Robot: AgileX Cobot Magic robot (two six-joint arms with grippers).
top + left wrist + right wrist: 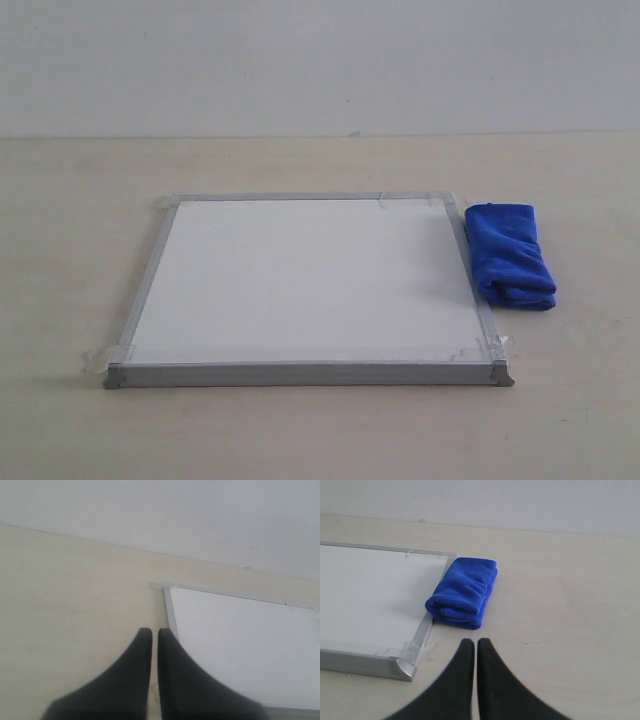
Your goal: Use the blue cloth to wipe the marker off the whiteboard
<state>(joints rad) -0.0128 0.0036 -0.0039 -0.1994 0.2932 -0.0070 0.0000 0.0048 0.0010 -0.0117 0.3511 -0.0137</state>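
One whiteboard [310, 280], its face plain white, lies mid tabletop [80, 200]; one folded blue cloth [510, 255] touches its frame, toward the tabletop's right edge. My left gripper [154, 631] and right gripper [474, 641], both partly cut off, are closed and empty.

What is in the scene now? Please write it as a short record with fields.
whiteboard: flat on the table, taped at corners, surface plain white, no red line visible
blue cloth: folded, on the table beside the board's right edge, apparently touching the frame
left gripper: jaws closed, empty, by the board's left edge
right gripper: jaws closed, empty, near the cloth, not touching it
exterior view: neither arm visible
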